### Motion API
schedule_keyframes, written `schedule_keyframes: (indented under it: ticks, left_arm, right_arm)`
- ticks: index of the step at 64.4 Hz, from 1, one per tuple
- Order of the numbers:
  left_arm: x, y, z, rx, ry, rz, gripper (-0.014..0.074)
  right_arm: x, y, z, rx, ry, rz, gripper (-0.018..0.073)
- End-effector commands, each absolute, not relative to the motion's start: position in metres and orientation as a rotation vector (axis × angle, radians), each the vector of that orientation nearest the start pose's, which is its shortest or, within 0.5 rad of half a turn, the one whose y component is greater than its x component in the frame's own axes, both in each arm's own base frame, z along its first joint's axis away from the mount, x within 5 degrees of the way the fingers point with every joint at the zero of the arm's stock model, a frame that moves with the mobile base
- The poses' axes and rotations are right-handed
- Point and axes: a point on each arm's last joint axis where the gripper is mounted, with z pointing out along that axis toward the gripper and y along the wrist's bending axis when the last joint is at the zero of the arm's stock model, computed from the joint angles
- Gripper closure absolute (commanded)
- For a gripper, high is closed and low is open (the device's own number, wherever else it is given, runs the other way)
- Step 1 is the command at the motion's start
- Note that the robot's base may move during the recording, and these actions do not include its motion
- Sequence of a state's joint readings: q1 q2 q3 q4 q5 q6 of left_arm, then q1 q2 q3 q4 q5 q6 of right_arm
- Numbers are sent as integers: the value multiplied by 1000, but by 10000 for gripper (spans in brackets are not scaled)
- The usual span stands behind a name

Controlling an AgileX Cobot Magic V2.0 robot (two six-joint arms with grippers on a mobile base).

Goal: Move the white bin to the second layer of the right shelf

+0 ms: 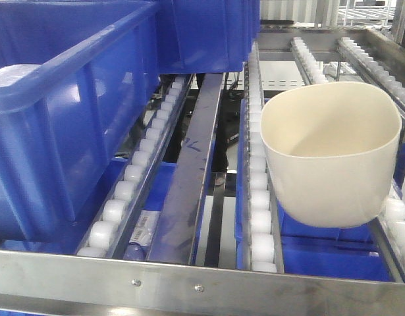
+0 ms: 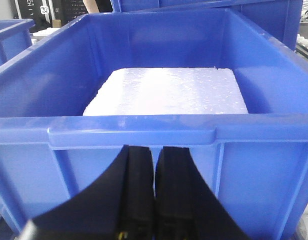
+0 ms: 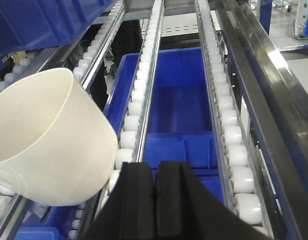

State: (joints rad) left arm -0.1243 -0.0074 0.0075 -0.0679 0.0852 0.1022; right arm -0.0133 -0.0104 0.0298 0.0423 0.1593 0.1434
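Left gripper (image 2: 154, 195): black, seen only in its own wrist view, at the near bottom edge; fingers (image 2: 136, 190) pressed together, nothing between them, pointing forward and level. Right gripper (image 3: 155, 200): black, seen only in its own wrist view, near bottom centre; fingers (image 3: 171, 200) likewise together, empty, angled forward and downward. Arms and wrists out of view.

A large blue crate (image 1: 64, 112) stands at the near left, a second blue crate (image 1: 205, 33) behind it. Inside the near one lies a white foam slab (image 2: 166, 92). More blue crates (image 3: 179, 110) sit on the level beneath.
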Motion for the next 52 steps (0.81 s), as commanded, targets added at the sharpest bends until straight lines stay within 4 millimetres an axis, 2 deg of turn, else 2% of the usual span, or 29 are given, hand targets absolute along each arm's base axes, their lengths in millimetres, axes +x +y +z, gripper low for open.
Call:
schedule_keyframes:
  ticks: [1, 52]
  left_arm:
    - [56, -7, 199, 113, 1503, -79, 512]
    - [56, -7, 199, 113, 1503, -79, 512]
  right_arm:
    - [55, -1, 204, 137, 1527, 116, 510]
    - [55, -1, 204, 141, 1527, 123, 510]
